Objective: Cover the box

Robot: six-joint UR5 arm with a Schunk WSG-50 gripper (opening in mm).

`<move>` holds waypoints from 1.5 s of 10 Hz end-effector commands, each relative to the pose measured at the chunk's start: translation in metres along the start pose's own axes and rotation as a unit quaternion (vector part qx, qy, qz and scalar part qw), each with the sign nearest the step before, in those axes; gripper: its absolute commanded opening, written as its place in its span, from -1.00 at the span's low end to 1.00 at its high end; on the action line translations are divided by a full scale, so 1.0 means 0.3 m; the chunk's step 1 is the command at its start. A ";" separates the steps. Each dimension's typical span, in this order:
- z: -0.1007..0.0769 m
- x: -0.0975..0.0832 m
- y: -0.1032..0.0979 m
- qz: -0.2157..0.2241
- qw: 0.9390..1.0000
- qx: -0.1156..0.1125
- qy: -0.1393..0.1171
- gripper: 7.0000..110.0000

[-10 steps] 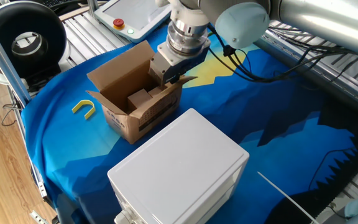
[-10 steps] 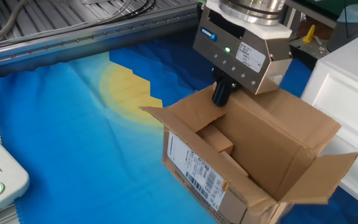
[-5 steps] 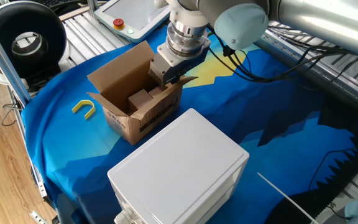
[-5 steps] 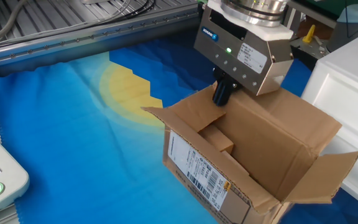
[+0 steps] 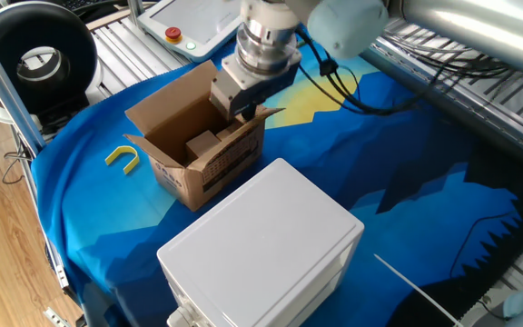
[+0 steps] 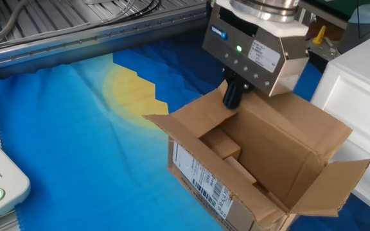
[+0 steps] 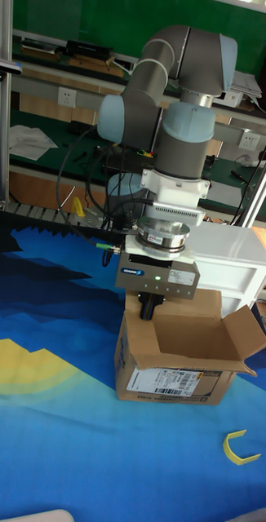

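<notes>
fingers (image 6: pixel 231 96) together, touching the box's (image 6: pixel 262 154) flap edge.

3 fixed views, shared box (image 5: pixel 193 145)

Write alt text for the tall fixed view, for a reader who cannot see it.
A grey robot arm's gripper reaches down at the rear edge of an open brown cardboard box on a blue and yellow cloth. A white plastic box stands behind it, and a yellow U-shaped piece lies in front.
</notes>
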State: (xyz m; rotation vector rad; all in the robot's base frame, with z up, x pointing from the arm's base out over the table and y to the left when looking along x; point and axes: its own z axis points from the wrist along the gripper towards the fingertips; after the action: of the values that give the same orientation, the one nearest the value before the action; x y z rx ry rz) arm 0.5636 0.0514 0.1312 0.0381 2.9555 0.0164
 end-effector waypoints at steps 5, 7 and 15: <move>-0.286 -0.009 0.131 0.013 0.997 -0.067 0.030 -1.00; -0.292 0.036 0.178 0.022 0.997 -0.063 0.036 -1.00; -0.224 -0.038 0.052 -0.051 0.998 -0.023 0.015 -1.00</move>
State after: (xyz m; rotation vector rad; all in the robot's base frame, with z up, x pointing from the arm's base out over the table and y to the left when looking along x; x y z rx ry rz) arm 0.5524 0.0844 0.2030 -0.0526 2.9882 0.1092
